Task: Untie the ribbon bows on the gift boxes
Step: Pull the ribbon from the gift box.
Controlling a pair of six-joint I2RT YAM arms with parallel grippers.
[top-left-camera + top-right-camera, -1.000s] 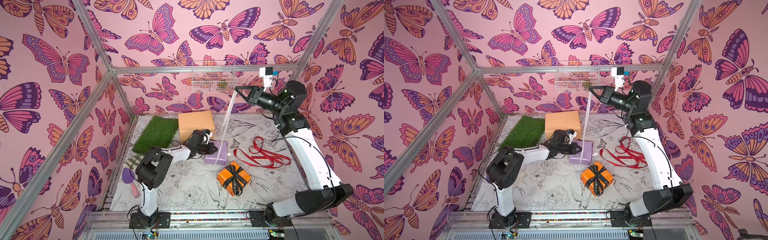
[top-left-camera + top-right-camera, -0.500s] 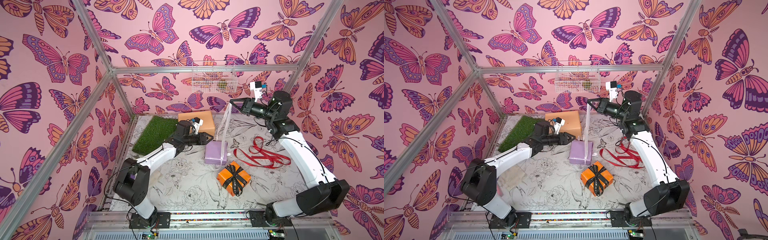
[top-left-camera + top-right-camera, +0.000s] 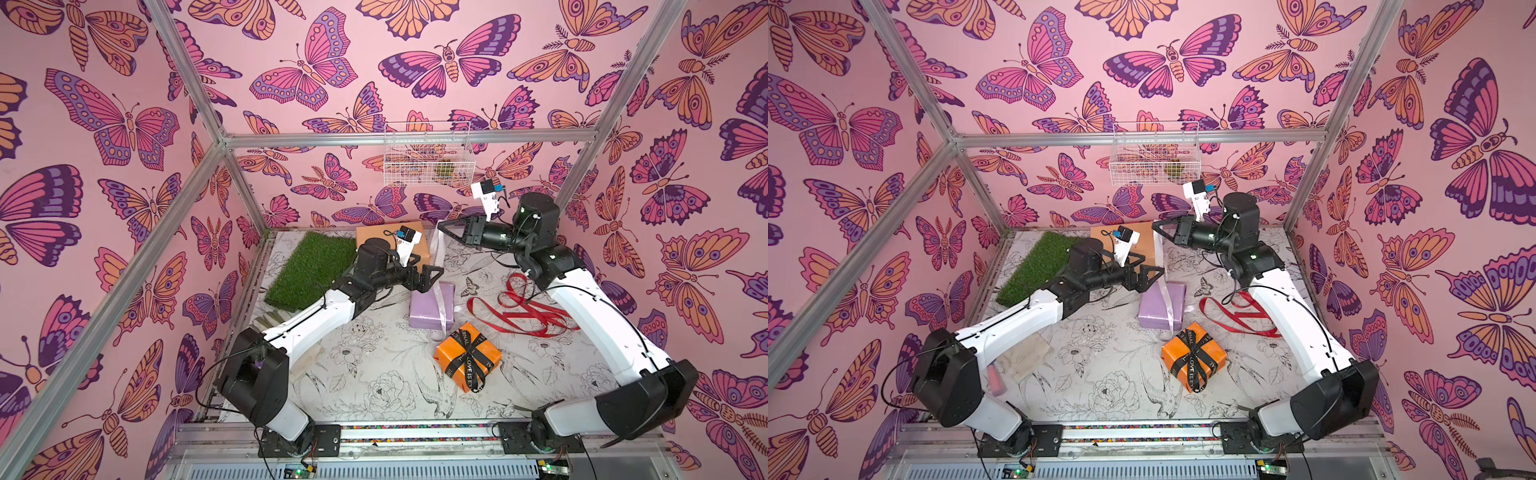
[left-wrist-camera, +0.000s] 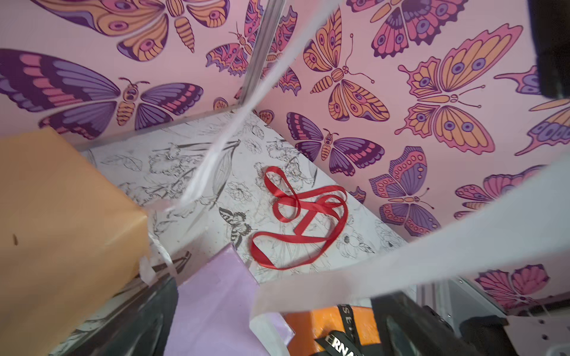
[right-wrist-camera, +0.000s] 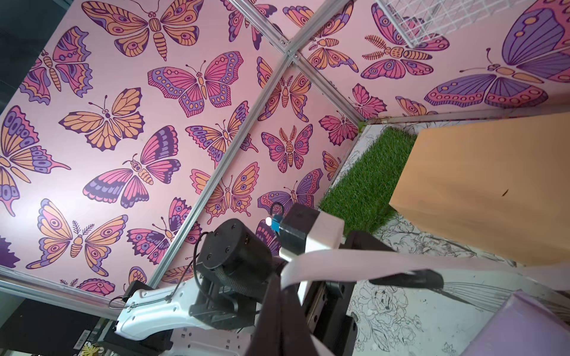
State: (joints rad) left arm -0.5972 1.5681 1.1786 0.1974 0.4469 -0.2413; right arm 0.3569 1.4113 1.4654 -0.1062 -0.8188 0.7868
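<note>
My right gripper (image 3: 441,229) is raised at the back and shut on the pale ribbon (image 3: 437,259), which hangs down to the lilac box (image 3: 424,311). In the right wrist view the ribbon (image 5: 385,257) leaves the closed fingertips (image 5: 274,305). My left gripper (image 3: 432,279) hovers open well above the lilac box's far edge. The ribbon (image 4: 431,255) crosses in front of its jaws, ungripped. The orange box (image 3: 467,359) still has its black ribbon bow (image 3: 469,353) tied. A loose red ribbon (image 3: 519,311) lies on the mat at the right. The peach box (image 3: 370,236) stands bare at the back.
A green grass mat (image 3: 311,270) lies back left beside the peach box. A white wire basket (image 3: 428,158) hangs on the rear wall. A beige pad (image 3: 1025,357) and a pink object (image 3: 996,384) lie under my left arm. Metal frame posts edge the floor.
My left gripper opened, let go at the lilac box and lifted well up. My right gripper came down and towards the left, still holding the pale ribbon.
</note>
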